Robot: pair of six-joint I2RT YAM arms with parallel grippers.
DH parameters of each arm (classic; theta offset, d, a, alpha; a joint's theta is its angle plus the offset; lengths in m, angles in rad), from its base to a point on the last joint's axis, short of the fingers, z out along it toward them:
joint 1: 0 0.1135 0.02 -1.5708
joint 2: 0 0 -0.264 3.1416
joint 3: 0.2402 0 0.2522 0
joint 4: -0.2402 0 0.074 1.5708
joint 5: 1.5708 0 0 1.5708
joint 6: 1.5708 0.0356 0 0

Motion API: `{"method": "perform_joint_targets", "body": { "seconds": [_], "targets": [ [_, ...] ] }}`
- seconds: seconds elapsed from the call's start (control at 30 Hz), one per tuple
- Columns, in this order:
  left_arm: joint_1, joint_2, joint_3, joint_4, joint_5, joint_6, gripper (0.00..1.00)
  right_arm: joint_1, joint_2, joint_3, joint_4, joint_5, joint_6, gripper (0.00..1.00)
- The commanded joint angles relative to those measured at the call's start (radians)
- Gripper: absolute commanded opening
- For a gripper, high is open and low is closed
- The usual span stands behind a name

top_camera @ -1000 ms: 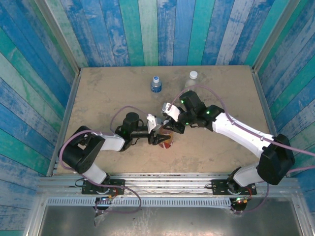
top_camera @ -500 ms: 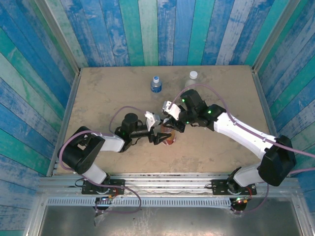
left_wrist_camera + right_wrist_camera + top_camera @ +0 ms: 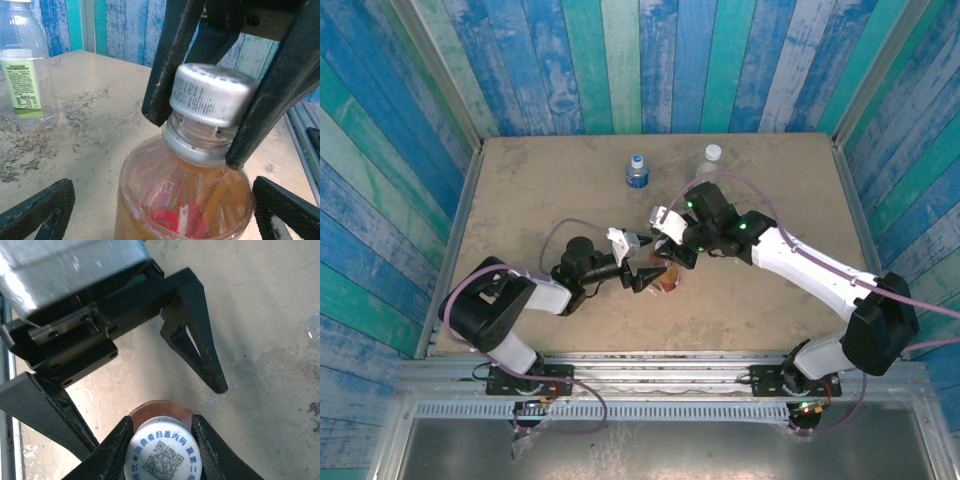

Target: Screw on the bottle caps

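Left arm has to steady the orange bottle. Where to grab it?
Grip the orange bottle on its round body below the shoulder, coming in level from the side. It stands upright, the right gripper clamps the white cap from above, and the open left gripper straddles the body.

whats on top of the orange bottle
A white cap, pinched between the fingers of the right gripper. The mouth of the bottle is hidden under it.

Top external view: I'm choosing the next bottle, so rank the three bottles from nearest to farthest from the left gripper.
1. Orange bottle, mid-table, between the left gripper's open fingers.
2. Blue-label bottle, far side, roughly straight ahead.
3. Pale bottle, far side, further right.
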Motion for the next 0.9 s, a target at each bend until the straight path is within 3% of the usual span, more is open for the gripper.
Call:
{"method": "perform_joint_targets", "body": {
  "seconds": [0.0, 0.23, 0.47, 0.87],
  "targets": [
    [0.004, 0.042, -0.009, 0.098, -0.060, 0.026, 0.94, 0.004, 0.016, 0.003, -0.075, 0.037, -0.021, 0.27],
    [0.004, 0.131, -0.009, 0.221, -0.065, 0.010, 0.94, 0.003, 0.027, 0.008, -0.114, 0.091, -0.018, 0.27],
    [-0.019, 0.294, -0.001, 0.472, -0.051, -0.045, 0.94, 0.003, 0.028, 0.006, -0.119, 0.105, -0.008, 0.28],
    [-0.079, 0.457, 0.106, 0.502, -0.065, -0.010, 0.99, -0.002, 0.033, 0.009, -0.127, 0.111, 0.001, 0.28]
  ]
}}
